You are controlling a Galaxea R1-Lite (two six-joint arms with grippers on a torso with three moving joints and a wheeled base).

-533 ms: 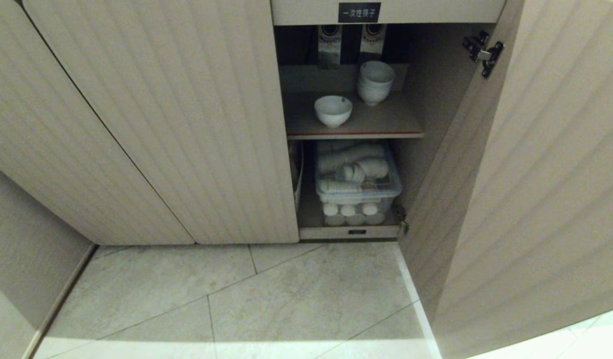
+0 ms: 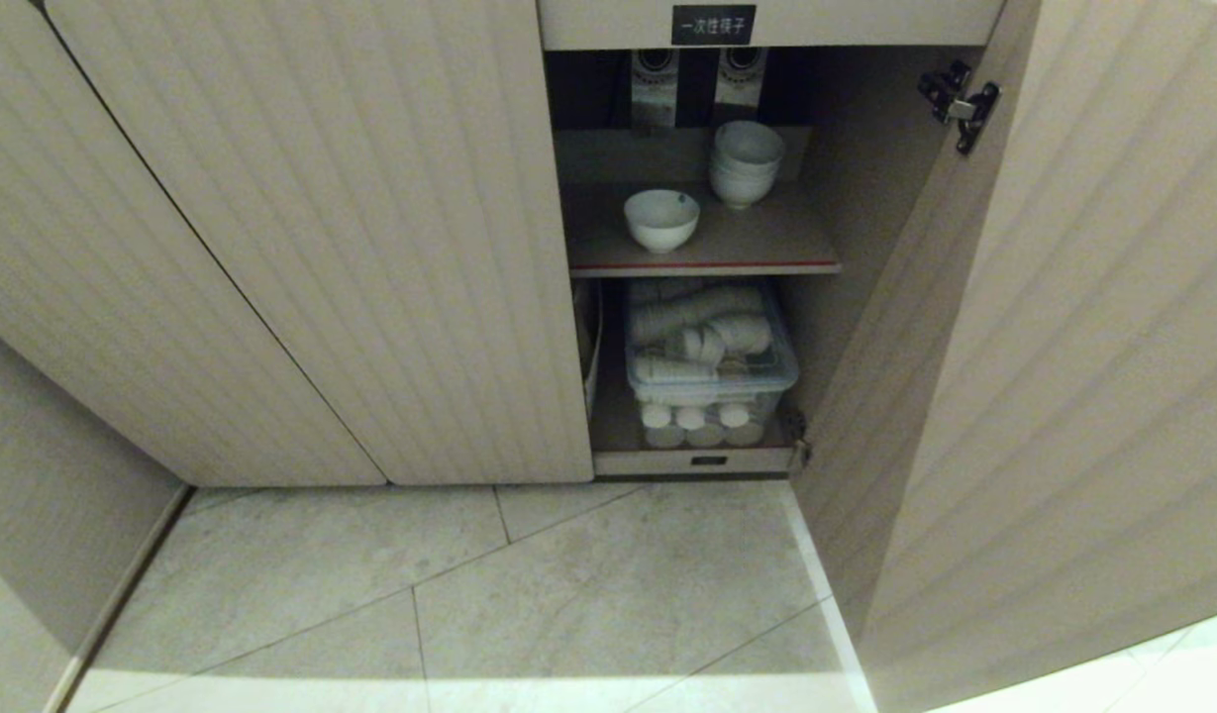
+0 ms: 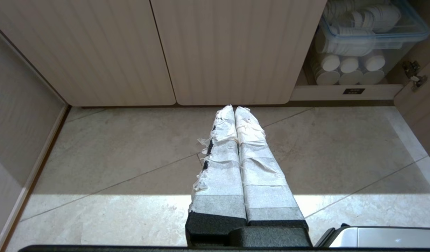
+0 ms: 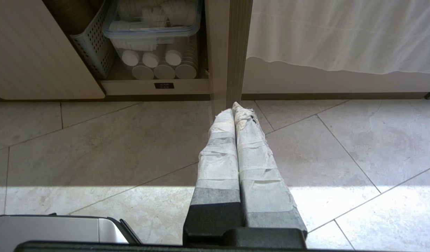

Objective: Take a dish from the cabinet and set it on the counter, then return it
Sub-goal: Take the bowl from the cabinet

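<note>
The dish (image 2: 660, 219) sits on the cabinet (image 2: 370, 248) shelf, in front of the bowl stack (image 2: 746, 162). It is glazed ceramic, probably light, rigid, slippery and breakable; grip at the rim. Left gripper (image 3: 234, 109) and right gripper (image 4: 235, 108) are both pressed together, empty.

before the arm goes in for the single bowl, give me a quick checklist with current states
1. Cabinet door swung open: ok.
2. Single bowl upright on the red-edged shelf: ok.
3. Bowl stands apart from the stack of bowls: ok.
4. Left end effector empty, shut, over the floor: not ok for grasping.
5. Right end effector empty, shut, near the door's edge: not ok for grasping.
6. Counter free for placing: cannot tell, out of view.
</note>
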